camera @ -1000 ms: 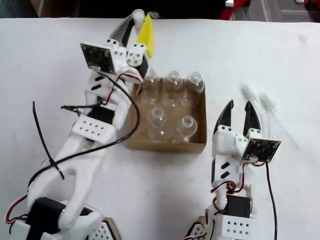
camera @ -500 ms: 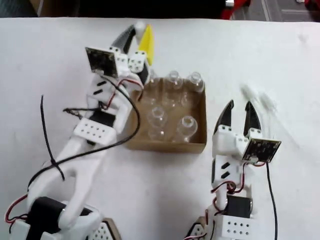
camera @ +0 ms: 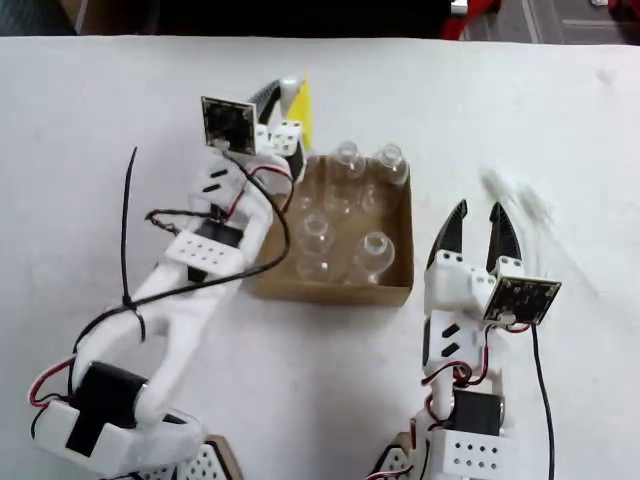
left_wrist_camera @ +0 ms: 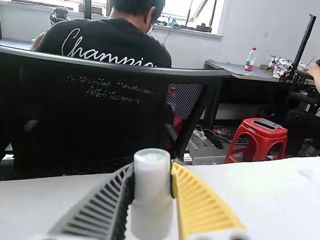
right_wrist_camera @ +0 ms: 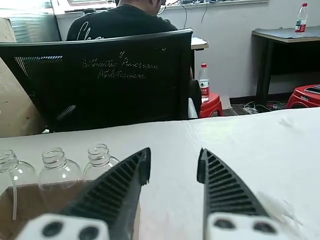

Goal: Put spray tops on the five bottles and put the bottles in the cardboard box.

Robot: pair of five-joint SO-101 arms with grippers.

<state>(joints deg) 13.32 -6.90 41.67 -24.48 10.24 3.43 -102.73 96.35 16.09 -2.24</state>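
Left gripper (left_wrist_camera: 152, 171): the grey and yellow fingers are closed against a white spray top (left_wrist_camera: 151, 195), one pressed to each side of it. Only the round upper end of that piece can be seen. Its lower part is cut off at the picture's edge in the left wrist view, and from above it appears as a small white spot at the gripper's tip, so its form cannot be established further. This gripper is above the table (camera: 560, 100), just beyond the far left corner of the cardboard box (camera: 330, 293).

Right gripper (right_wrist_camera: 173, 165): the fingers are spread well apart and hold nothing. It sits beside the box's right wall, pointing away from the arm bases.

Bottles (camera: 372, 250): four clear ones stand upright in the box with open necks, two along the far wall and two nearer the front. The left arm covers the box's far left corner, and what stands there cannot be confirmed from above. The right wrist view shows three necks in a row along the far wall, all uncapped.

Pale translucent items (camera: 520, 200) lie on the table to the right of the box, ahead of the right gripper. They are too faint to identify.

A black cable (camera: 128, 230) loops off the left arm. A black mesh chair (left_wrist_camera: 75, 100) and a red stool (left_wrist_camera: 257, 137) stand beyond the table.
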